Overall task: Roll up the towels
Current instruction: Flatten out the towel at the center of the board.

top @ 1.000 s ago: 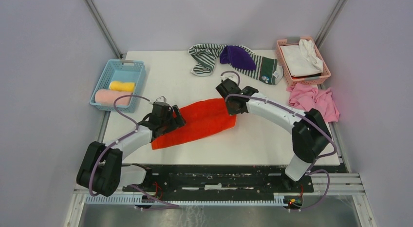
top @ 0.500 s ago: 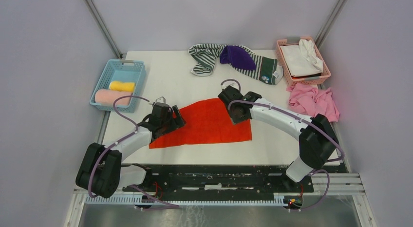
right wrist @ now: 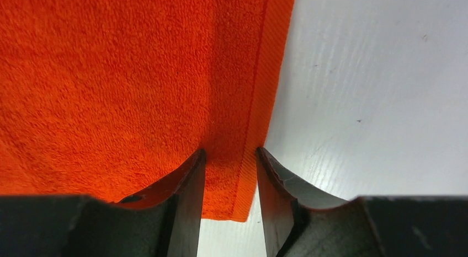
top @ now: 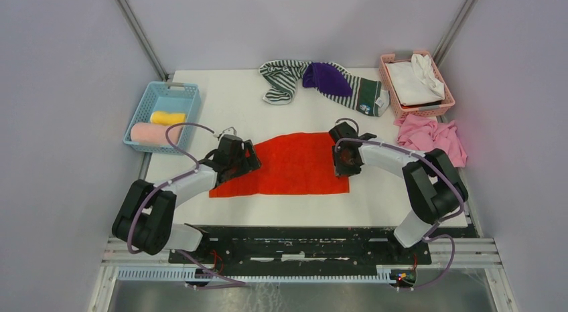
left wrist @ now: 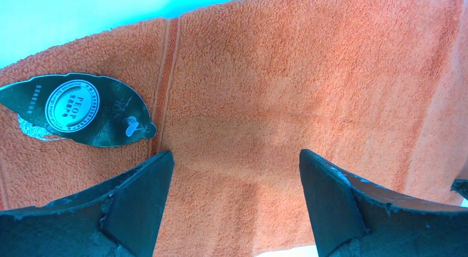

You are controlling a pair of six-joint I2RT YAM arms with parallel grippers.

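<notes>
- Two grippers work one cloth: the orange-red towel, which lies spread flat on the white table and serves as the reference for all positions below.
- Left gripper: positioned over the left end of the orange-red towel. In the left wrist view the left gripper has its fingers spread wide, with nothing between them except the fabric below.
- A leaf-shaped foil label lies on the orange-red towel, near its hem stripe, beside the left finger.
- Right gripper: positioned at the right edge of the orange-red towel. In the right wrist view the right gripper has its fingers partly open, straddling the hem band of the towel near its corner.
- Left of the orange-red towel, well apart: a blue basket holding a yellow roll and a pink roll, side by side.
- Beyond the far edge of the orange-red towel: a striped towel, a purple towel lying partly on it, and a dark green towel touching the purple one. All three are unrolled.
- Far right of the orange-red towel: a pink basket containing white cloths.
- Right of the orange-red towel, near the right arm: a crumpled pink towel, just beside the pink basket.
</notes>
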